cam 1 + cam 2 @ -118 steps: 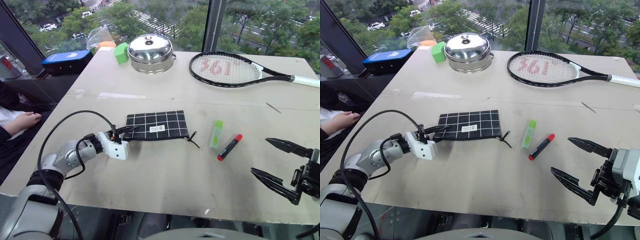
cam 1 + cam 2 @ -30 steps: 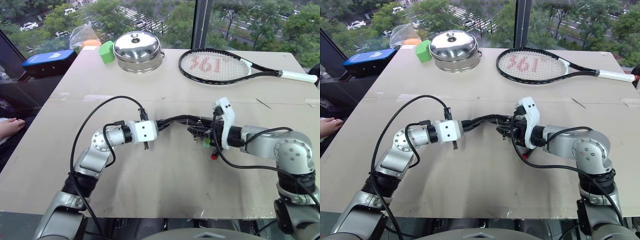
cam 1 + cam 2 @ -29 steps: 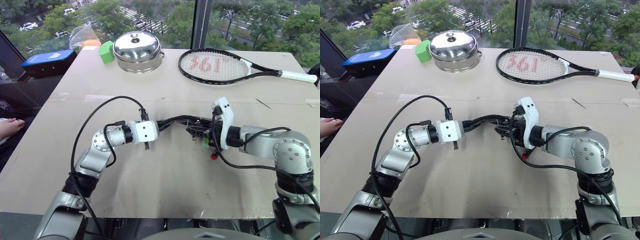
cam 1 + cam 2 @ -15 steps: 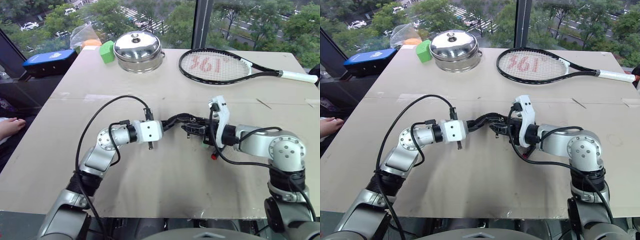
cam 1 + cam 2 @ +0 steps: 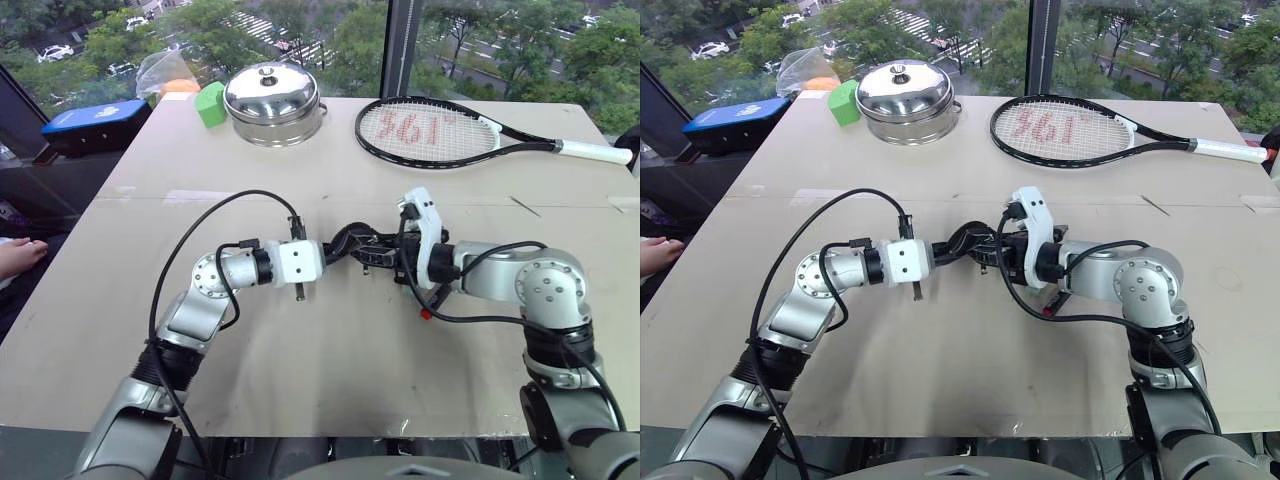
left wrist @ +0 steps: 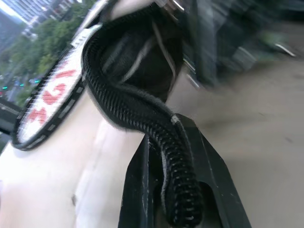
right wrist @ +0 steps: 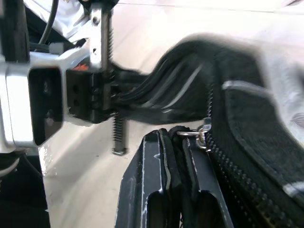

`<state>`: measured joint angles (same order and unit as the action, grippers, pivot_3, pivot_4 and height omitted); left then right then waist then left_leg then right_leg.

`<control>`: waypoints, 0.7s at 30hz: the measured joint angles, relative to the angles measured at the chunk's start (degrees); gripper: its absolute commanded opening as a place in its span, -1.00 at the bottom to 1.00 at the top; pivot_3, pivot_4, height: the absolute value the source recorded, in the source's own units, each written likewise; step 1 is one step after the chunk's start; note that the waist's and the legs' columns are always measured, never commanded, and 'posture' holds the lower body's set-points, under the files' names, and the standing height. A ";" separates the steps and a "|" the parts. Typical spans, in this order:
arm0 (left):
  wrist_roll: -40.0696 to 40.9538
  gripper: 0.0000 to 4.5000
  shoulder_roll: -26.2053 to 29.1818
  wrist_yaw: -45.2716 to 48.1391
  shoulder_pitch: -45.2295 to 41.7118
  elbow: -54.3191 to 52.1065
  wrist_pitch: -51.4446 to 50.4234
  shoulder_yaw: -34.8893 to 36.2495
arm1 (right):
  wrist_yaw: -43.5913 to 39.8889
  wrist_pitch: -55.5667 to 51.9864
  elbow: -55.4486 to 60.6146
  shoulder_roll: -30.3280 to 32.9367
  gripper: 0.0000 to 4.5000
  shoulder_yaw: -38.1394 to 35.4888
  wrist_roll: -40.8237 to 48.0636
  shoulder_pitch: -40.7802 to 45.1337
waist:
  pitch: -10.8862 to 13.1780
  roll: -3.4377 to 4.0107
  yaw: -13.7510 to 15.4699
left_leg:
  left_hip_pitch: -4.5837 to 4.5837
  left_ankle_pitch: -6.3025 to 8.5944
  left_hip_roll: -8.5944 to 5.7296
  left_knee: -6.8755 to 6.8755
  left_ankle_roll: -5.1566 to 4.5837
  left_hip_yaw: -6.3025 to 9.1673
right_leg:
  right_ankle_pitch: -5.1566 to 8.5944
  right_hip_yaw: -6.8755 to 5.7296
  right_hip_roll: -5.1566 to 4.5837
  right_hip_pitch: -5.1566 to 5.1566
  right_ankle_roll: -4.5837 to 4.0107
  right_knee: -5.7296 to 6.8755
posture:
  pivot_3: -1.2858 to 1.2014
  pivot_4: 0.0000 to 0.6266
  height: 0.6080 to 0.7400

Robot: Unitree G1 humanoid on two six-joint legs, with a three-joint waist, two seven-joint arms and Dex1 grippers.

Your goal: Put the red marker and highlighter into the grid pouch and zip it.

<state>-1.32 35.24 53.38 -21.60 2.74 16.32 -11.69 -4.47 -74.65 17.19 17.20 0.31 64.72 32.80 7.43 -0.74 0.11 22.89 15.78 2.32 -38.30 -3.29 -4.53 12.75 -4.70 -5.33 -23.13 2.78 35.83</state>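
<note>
I see the red marker [image 5: 425,313] on the table just under my right arm. My left gripper [image 6: 173,190] pinches the grid pouch [image 5: 965,243] by its zipper edge; my right gripper [image 7: 178,175] clamps its pull cord [image 7: 176,135]. Racket [image 5: 440,132] and pot [image 5: 274,92] lie well beyond.

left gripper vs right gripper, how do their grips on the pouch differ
The left gripper is shut on the grid pouch's zipper edge, while the right gripper is shut on the zipper pull cord. The left gripper reaches in from the robot's left, the right gripper from its right. Both are shut, meeting over the table.
</note>
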 measured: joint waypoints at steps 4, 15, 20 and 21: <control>2.07 -1.00 2.46 3.37 1.73 0.07 3.40 0.01 | -1.72 -0.42 0.19 3.00 -0.97 -1.89 0.36 -2.16 | 0.01 0.01 -0.18 | 0.00 0.00 0.01 0.01 0.00 0.00 | 0.00 0.00 -0.01 -0.01 0.00 0.00 | 0.03 -0.52 1.00; 2.05 -1.00 0.04 5.18 -1.45 3.20 4.83 -1.18 | -2.64 -1.83 3.02 3.82 -0.97 -2.57 1.27 -2.71 | 0.03 0.04 -0.51 | 0.00 0.00 0.00 0.01 -0.01 0.00 | 0.00 0.00 -0.01 0.00 0.00 0.00 | 0.03 -0.52 1.00; 2.04 -1.00 -1.26 6.39 -3.58 5.55 5.85 -2.16 | -2.58 -2.37 3.85 3.78 -0.97 -2.66 1.28 -2.78 | 0.03 0.04 -0.52 | 0.01 0.00 -0.01 0.01 -0.01 -0.01 | 0.00 -0.01 -0.01 0.00 0.00 -0.01 | 0.03 -0.52 1.00; 2.04 -1.00 -1.60 6.59 -4.01 5.93 5.99 -2.42 | -2.57 -2.49 4.11 3.78 -0.97 -2.71 1.28 -2.78 | 0.03 0.04 -0.50 | 0.01 0.00 -0.01 0.01 -0.01 0.00 | 0.00 -0.01 -0.01 0.00 0.00 -0.01 | 0.03 -0.52 1.00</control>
<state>0.72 33.64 59.98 -25.61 8.66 22.31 -14.12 -7.04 -77.14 21.30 20.98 -2.40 66.00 30.01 7.46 -0.70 -0.40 22.90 15.78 2.32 -38.29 -3.30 -4.53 12.75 -4.71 -5.34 -23.13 2.78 35.82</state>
